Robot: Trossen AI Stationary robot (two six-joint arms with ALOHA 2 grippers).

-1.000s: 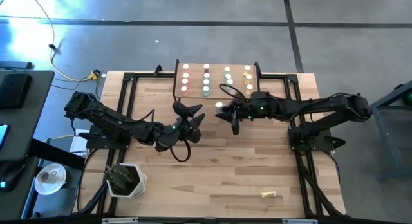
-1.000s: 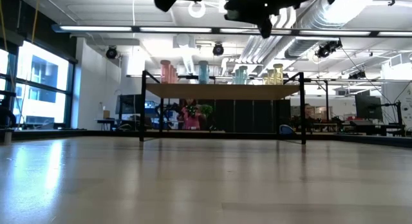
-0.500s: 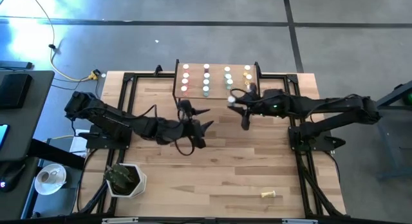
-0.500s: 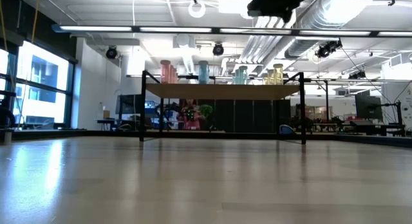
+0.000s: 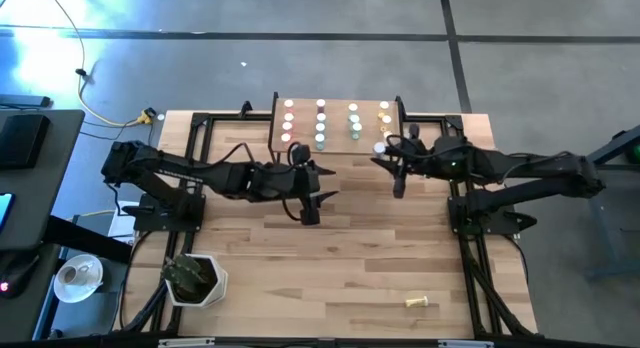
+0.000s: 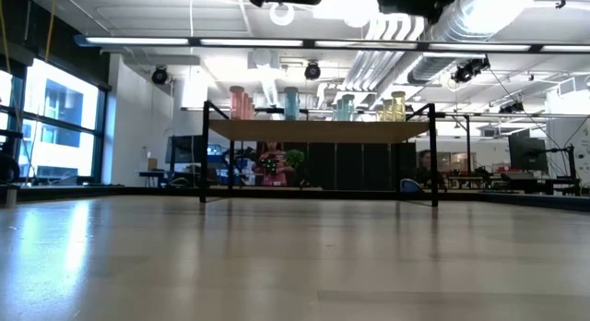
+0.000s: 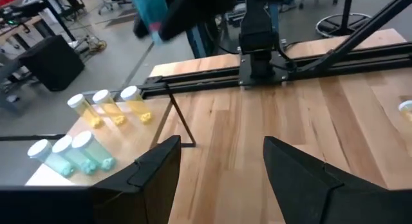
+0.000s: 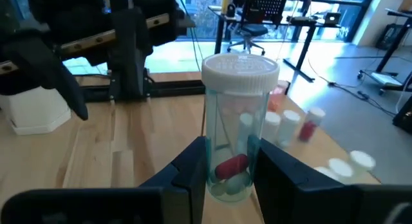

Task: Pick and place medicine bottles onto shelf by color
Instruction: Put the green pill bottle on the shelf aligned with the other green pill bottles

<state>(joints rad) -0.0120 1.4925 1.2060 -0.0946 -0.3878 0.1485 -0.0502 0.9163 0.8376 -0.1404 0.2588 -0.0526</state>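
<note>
1. The shelf [image 5: 336, 125] stands at the far edge of the worktop [image 5: 340, 248]. It carries four columns of white-capped bottles: four in the left column [image 5: 288, 116], four in the next [image 5: 320, 116], three in the third [image 5: 353, 121] and three in the right column [image 5: 384, 118].
2. One more bottle [image 8: 235, 130], clear with a white cap and a red capsule inside, is held upright in the right gripper [image 8: 228, 169], just near of the shelf's right end.
3. The right gripper's fingers are clamped on that bottle's lower body.
4. The left gripper [image 7: 219, 172] hangs over bare worktop near the shelf's near left corner, its fingers half open and holding nothing.
5. A white plant pot [image 5: 195, 278] sits at the worktop's near left corner.
</note>
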